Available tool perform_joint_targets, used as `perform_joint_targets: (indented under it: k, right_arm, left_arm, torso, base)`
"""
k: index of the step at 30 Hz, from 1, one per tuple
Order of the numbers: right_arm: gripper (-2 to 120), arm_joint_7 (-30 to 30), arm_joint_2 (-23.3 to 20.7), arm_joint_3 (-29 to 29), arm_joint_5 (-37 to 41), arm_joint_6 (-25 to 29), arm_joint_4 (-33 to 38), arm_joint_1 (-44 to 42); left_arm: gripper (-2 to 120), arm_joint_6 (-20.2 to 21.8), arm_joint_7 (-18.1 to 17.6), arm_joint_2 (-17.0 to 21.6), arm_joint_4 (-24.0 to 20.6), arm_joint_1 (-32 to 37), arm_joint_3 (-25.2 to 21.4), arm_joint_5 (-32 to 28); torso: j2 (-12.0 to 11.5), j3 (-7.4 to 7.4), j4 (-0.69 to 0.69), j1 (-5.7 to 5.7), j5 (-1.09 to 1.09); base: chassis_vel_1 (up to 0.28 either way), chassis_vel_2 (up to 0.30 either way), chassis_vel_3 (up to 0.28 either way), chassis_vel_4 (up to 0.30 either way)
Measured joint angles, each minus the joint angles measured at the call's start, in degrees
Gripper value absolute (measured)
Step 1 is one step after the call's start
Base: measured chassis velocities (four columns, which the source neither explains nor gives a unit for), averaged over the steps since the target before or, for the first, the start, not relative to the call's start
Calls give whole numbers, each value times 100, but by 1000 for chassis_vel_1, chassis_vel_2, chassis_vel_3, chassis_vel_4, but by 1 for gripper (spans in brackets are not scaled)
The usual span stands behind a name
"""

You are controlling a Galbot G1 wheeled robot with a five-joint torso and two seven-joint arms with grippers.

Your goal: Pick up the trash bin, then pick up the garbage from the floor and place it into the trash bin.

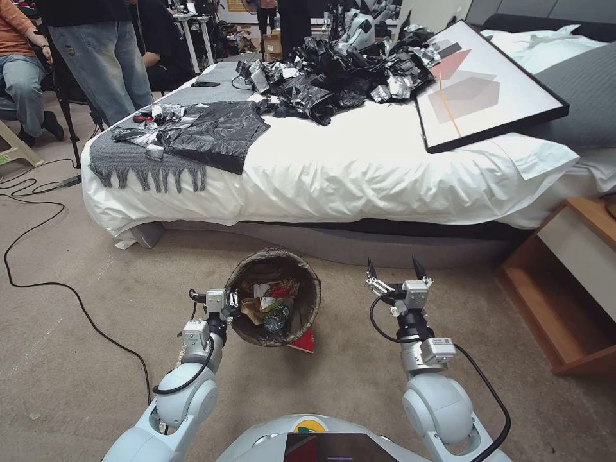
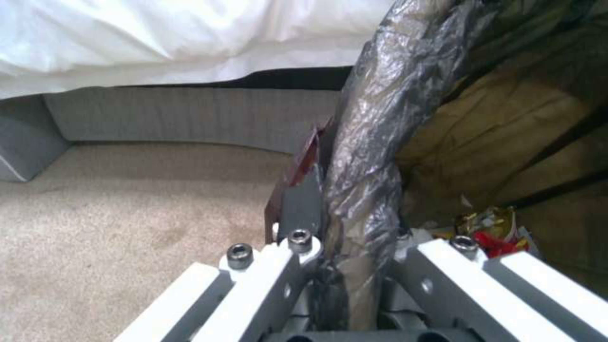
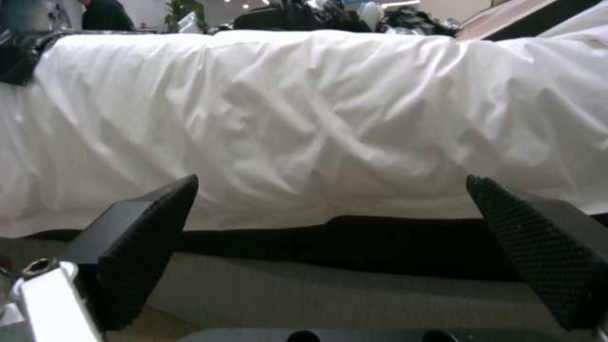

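Right now I see my left gripper (image 1: 232, 300) clamped on the trash bin (image 1: 301, 269) rim at lower centre of the head view. Garbage (image 1: 273, 301) lies inside: brown paper, a bottle, red wrappers. My right gripper (image 1: 396, 269), lower right, hangs wide open and empty.

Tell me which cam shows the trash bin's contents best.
Head view: it looks down into the trash bin, showing the garbage inside. Left wrist view catches the lined rim and a few scraps; right wrist view faces the bed.
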Motion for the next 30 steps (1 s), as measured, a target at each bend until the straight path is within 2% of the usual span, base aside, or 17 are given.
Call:
perform_joint_targets:
  k: [30]
  right_arm:
    - [100,-4,-61,-108,37,-36,21,50]
  left_arm:
    - [4,9,-20,-11,-18,4,-37,-48]
  torso:
    - [-1,1,0,0,1]
  base:
    - [0,0,0,0]
